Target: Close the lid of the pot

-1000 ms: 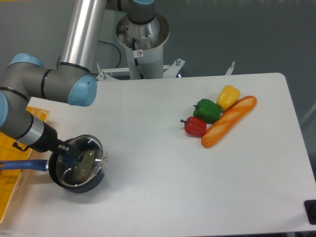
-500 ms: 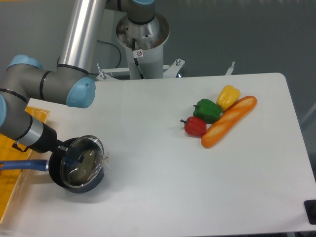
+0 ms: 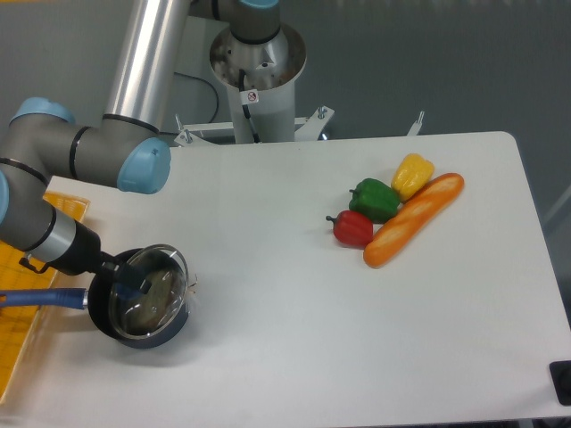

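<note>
The black pot [image 3: 150,338] stands near the table's front left corner, and its blue handle [image 3: 40,298] points left over the yellow tray. The glass lid [image 3: 159,301] lies on the pot's rim, tilted a little and reaching slightly past the rim on the right. My gripper [image 3: 136,283] comes in from the left above the pot and is shut on the lid's centre knob, which its dark fingers mostly hide.
A yellow tray [image 3: 25,343] lies at the table's left edge under the pot handle. At the right back sit a red pepper [image 3: 353,228], a green pepper [image 3: 375,198], a yellow pepper [image 3: 412,173] and a bread loaf [image 3: 414,219]. The arm's base column [image 3: 259,71] stands behind the table.
The lid and gripper have stayed nearly in place over the pot for the last second; in the last half second nothing visibly moved.
</note>
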Controlling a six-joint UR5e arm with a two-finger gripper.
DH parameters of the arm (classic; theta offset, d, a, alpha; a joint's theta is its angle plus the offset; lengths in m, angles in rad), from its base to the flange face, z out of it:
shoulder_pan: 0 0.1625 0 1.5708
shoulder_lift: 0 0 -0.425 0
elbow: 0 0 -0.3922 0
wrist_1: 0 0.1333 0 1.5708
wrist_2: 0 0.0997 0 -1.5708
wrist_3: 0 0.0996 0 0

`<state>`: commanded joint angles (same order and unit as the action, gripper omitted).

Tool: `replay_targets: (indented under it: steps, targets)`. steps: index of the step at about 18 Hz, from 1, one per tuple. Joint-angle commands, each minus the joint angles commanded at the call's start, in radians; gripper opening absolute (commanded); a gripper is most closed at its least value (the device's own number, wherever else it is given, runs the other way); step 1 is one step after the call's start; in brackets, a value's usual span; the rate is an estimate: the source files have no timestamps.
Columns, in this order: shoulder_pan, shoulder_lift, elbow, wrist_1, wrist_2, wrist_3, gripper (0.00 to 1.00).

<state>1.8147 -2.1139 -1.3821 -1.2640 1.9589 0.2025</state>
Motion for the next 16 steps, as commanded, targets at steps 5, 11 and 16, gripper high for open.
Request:
replay_targets:
  steps: [5, 11, 16]
  targets:
    - [-0.002, 0.035, 0.000, -0.002, -0.012, 0.005, 1.00]
    - [0.008, 0.092, 0.000, -0.002, -0.093, 0.011, 1.00]
    - [0.069, 0.144, -0.009, -0.003, -0.130, 0.044, 1.00]
